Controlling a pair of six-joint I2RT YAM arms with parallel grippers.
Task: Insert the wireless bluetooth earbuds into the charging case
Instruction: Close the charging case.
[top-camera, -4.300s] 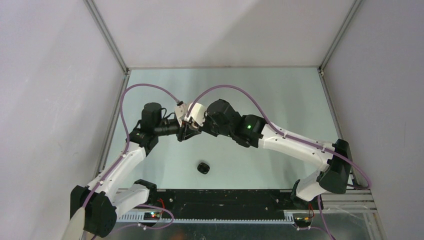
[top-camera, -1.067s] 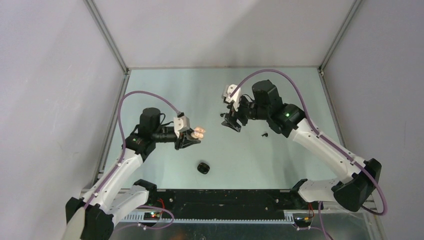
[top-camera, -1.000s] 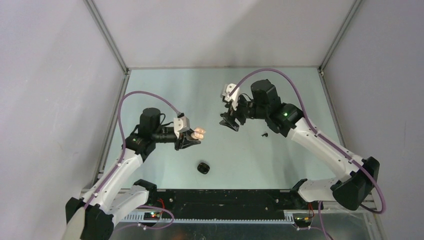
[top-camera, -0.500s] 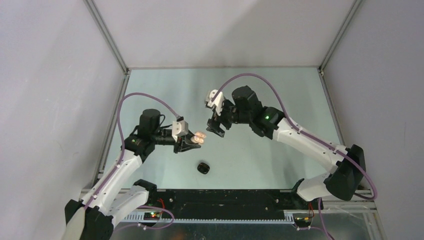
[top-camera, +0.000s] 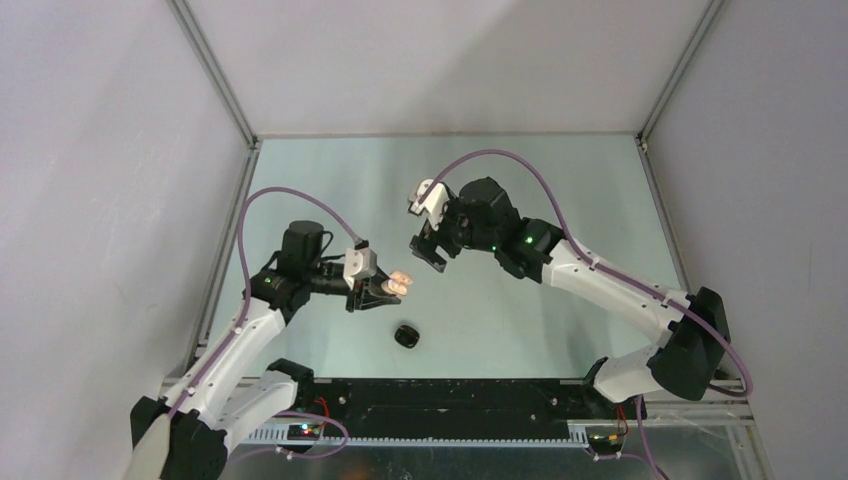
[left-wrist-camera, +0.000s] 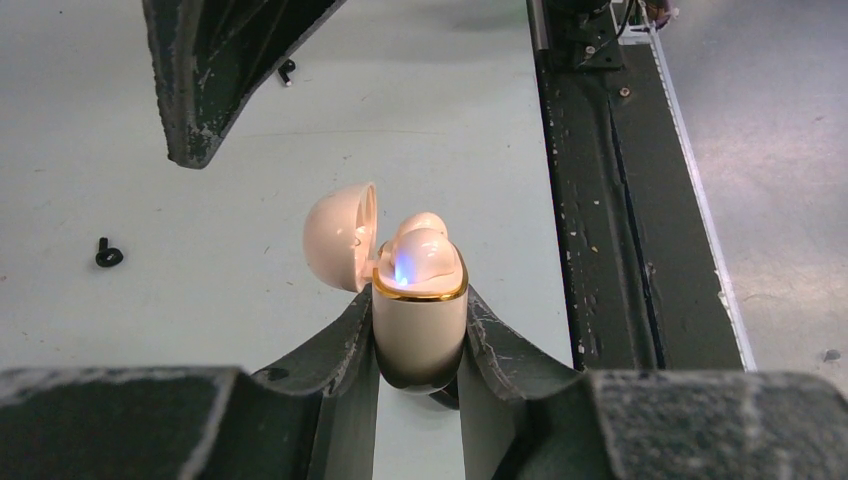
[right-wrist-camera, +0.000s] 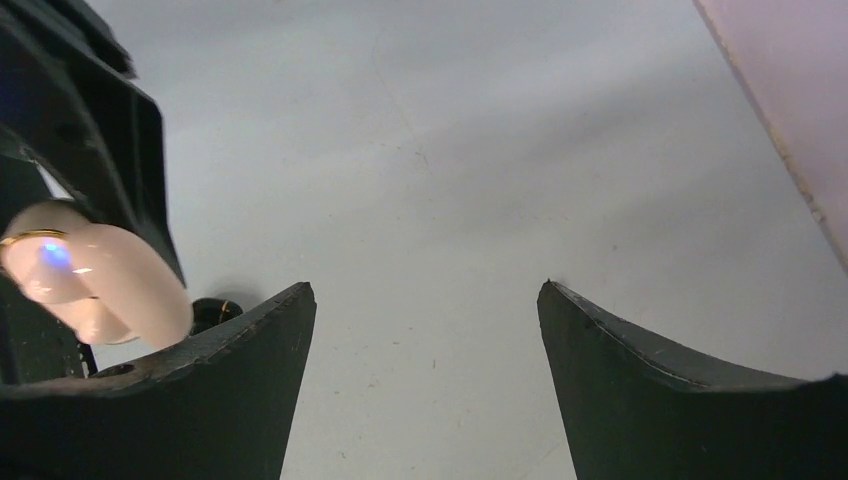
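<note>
Left gripper (top-camera: 384, 289) of mine is clamped tight on the lower half of the cream charging case (left-wrist-camera: 418, 325), one finger on each flank, holding it upright off the table (top-camera: 560, 190). The lid (left-wrist-camera: 340, 235) is swung open on the side away from my bases. Two cream earbuds (left-wrist-camera: 420, 240) sit in the wells inside the gold rim, with a small blue glow on them.

Right gripper (right-wrist-camera: 425, 295) hangs just ahead of the left one and a little above the case, jaws spread wide with nothing between them. From its own camera the case shows just beside one of its fingers (right-wrist-camera: 240, 390), apart from it as far as I can tell.

Down on the table, a black earbud (left-wrist-camera: 107, 253) lies ahead and to the right of my left gripper. A second black earbud (left-wrist-camera: 287, 70) lies farther to the right, past the right gripper's finger. The black charging case (top-camera: 406, 335) rests on the table near my left gripper, on the side towards my bases; whether it is open I cannot tell.
</note>
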